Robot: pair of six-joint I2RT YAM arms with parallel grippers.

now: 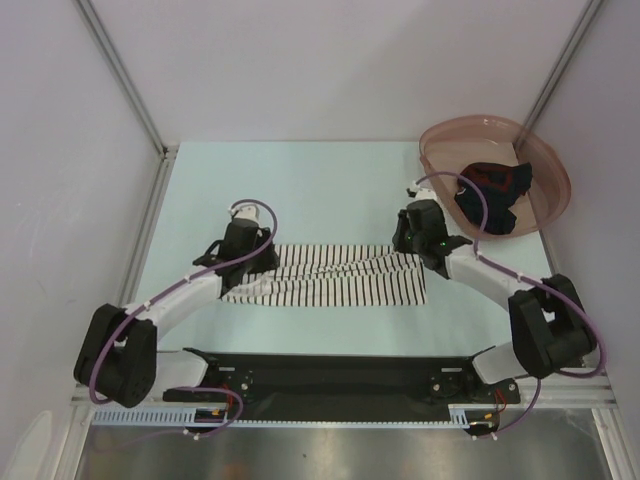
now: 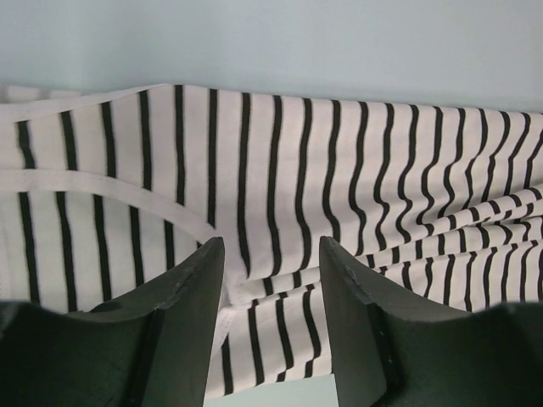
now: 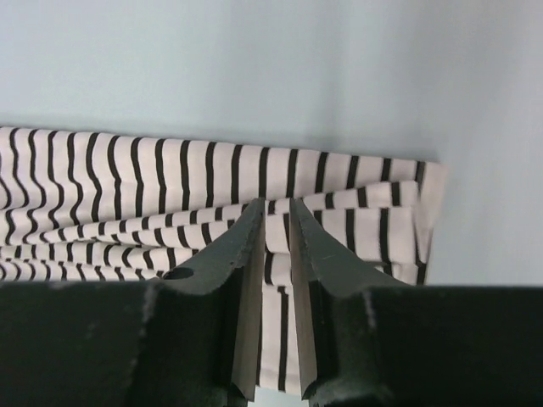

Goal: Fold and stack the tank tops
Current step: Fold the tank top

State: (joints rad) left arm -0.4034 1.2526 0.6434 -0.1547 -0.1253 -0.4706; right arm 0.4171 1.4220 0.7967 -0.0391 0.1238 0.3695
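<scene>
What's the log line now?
striped tank top: laid out, wrinkled | left end effector: open above it | right end effector: jaws narrow, grip unclear | dark tank top: in basin

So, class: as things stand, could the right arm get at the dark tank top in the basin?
Probably yes: the dark tank top lies uncovered in the open pink basin, close by the right pincer, with only the basin's rim between them.

My left gripper [image 1: 252, 258] sits over the left end of the striped top [image 1: 335, 278], and my right gripper [image 1: 412, 248] sits over its right end. The top lies spread out near the tabletop's [image 1: 320, 180] centre, wrinkled through the middle. In the far right corner, a pink basin [image 1: 553, 178] holds the dark top [image 1: 492, 195].
</scene>
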